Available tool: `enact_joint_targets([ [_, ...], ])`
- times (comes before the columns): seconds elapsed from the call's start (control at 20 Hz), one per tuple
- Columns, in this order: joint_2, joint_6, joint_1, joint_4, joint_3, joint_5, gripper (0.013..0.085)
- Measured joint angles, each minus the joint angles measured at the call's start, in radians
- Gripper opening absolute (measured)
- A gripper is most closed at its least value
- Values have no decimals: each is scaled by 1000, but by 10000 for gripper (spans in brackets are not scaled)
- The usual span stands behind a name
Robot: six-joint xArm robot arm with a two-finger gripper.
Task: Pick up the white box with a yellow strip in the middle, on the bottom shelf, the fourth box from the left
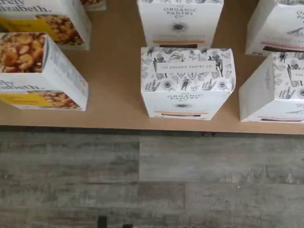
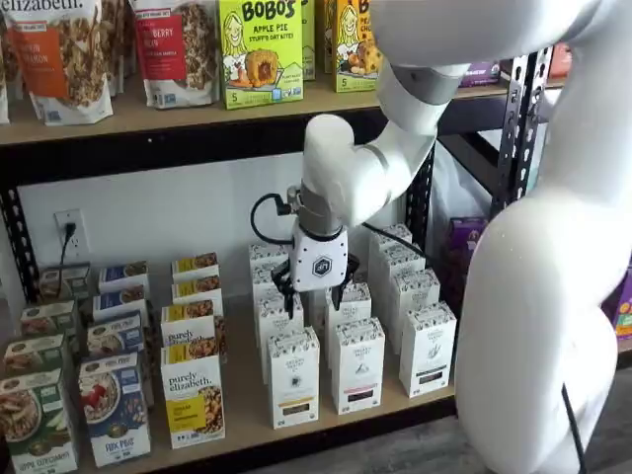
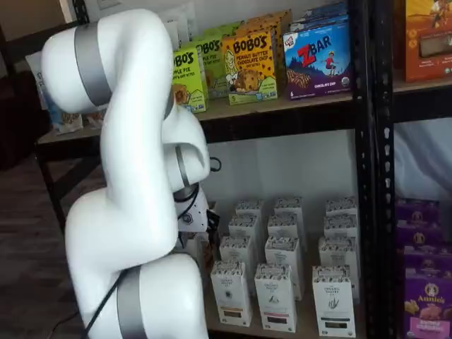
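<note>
The white box (image 2: 293, 375) stands at the front of the bottom shelf (image 2: 247, 420), with a speckled top and a dull yellow band low on its front. The wrist view shows it (image 1: 187, 83) near the board's front edge (image 1: 114, 95). It also shows in a shelf view (image 3: 231, 293) as the front-left carton. My gripper (image 2: 314, 294) hangs over the floor in front of the shelf, higher than the white box. Its black fingers (image 2: 287, 294) stand apart, open and empty. In a shelf view the arm (image 3: 134, 176) hides part of the gripper.
Purely elizabeth granola boxes (image 2: 193, 395) stand just left of the white box, also in the wrist view (image 1: 42, 71). Like white cartons (image 2: 357, 363) stand right and behind. The upper shelf with Bobo's boxes (image 2: 259, 49) hangs overhead. A black rack post (image 3: 367, 176) stands right.
</note>
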Motion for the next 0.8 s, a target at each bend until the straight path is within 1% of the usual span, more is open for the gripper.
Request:
enact_joint_targets([
  [0.2, 66, -1, -14, -14, -24, -43, 850],
  [0.5, 165, -84, -32, 56, -68, -99, 850],
  [0.65, 206, -108, -39, 74, -92, -118, 850],
  [0.8, 252, -120, -48, 78, -122, -136, 850],
])
